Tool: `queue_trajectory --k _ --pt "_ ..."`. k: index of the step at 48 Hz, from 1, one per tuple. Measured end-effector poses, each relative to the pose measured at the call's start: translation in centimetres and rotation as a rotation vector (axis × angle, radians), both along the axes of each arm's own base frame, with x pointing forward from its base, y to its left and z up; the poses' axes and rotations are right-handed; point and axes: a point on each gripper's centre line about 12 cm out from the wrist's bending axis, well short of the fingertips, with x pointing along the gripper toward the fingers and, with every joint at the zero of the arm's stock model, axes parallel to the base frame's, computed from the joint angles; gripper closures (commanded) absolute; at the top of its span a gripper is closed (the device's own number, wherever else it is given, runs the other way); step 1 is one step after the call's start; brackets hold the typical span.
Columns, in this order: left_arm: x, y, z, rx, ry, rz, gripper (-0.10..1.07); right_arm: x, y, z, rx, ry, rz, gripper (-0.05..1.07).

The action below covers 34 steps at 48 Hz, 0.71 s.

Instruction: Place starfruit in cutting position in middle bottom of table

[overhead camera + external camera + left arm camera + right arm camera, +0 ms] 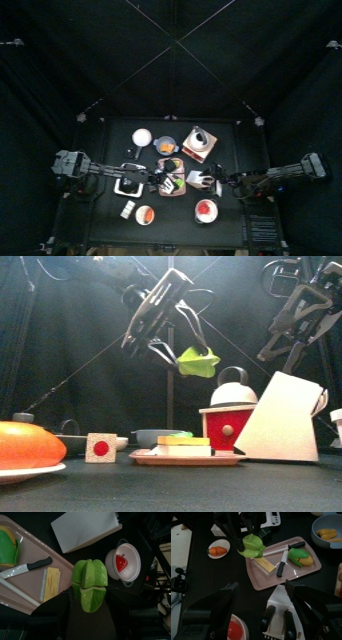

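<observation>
Starfruit [90, 584] lifted, not placed yet
L gripper [183, 356] clamps it between wide-set jaws, mid-air above pink tray [60, 562]; R gripper [258, 592] open, empty, off to the side. Left: lower onto table [201, 577], bottom-middle, release

The left tool [89, 594] (its tips) is hidden behind the starfruit [90, 582] it holds.

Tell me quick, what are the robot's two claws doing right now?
Left gripper: holding the starfruit up in the air.
Right gripper: open, holding nothing.
</observation>
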Motion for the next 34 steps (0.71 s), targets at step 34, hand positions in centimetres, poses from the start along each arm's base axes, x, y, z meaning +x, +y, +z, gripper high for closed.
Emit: queue_trajectory --k 34 --pt "-0.3 -8.8 -4.4 0.001 0.122 0.419 0.23 -0.1 0.0 0.1 -0.002 -0.004 0.001 0.00"
